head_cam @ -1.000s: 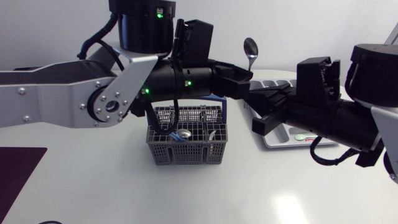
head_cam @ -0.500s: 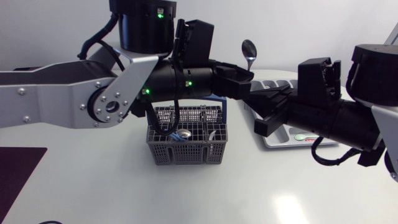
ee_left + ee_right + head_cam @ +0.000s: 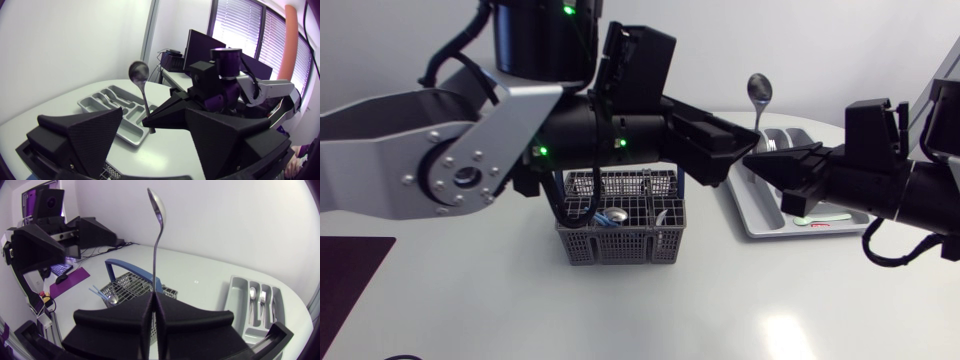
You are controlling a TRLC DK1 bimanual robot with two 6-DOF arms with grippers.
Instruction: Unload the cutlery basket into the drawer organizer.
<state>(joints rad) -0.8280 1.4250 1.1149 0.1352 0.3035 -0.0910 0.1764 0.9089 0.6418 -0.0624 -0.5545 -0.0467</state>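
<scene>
One grey cutlery basket with a blue handle stands on the white bench, with at least two pieces lying in it. Above and just beyond it, two pincers sit close together. The left pincer is spread wide, gripping nothing. The right pincer is clamped on one spoon, held upright with its bowl on top. Farther off lies one grey drawer organizer, with at least three pieces in its compartments.
</scene>
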